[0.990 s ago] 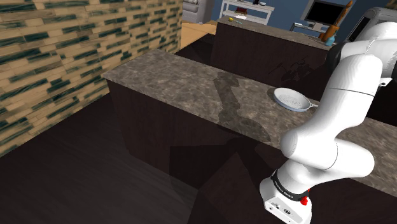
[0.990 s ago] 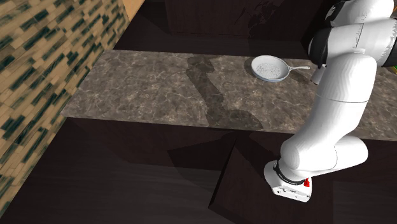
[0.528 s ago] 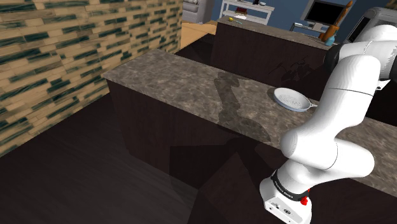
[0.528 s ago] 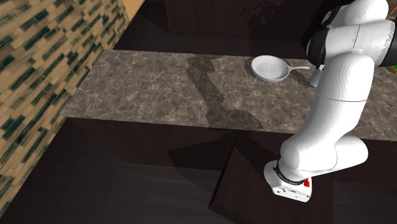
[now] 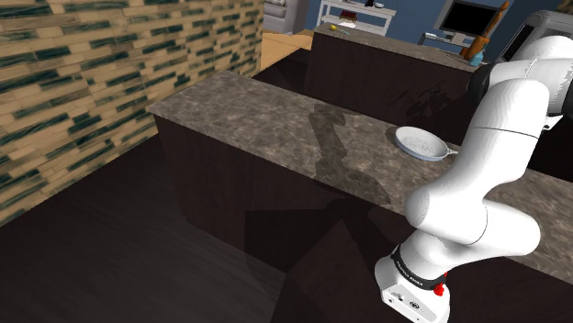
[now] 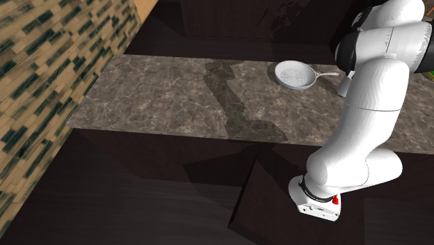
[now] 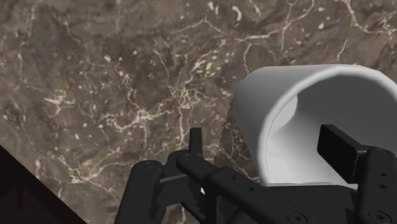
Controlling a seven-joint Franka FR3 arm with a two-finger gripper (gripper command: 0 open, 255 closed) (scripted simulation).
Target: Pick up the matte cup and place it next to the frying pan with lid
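cup (image 7: 286, 89), drawn plain white-grey, sits just in front of the gripper (image 7: 268, 143) in the wrist view, its open mouth turned toward the camera and the brown veined top of the bench (image 7: 114, 83) behind it. the gripper is open: its two black fingers stand well apart, one outside the cup's wall with a gap of bench showing between them, the other in front of the cup's hollow inside. so the fingers straddle one side of the rim and do not clasp it. whether the cup's base is resting on the bench cannot be told from here.

in the shoulder view the frying pan (image 5: 421, 143) lies on the bench (image 5: 257, 110) near its far edge, pale and speckled, its thin handle pointing toward the white arm (image 5: 500, 138). the second exterior view shows the same frying pan (image 6: 295, 74) on the stone bench (image 6: 160, 90), with the arm (image 6: 375, 90) rising from the dark stand (image 6: 278, 202) and bending over the bench just beside the handle's end. the arm's shadow falls across the middle of the bench.
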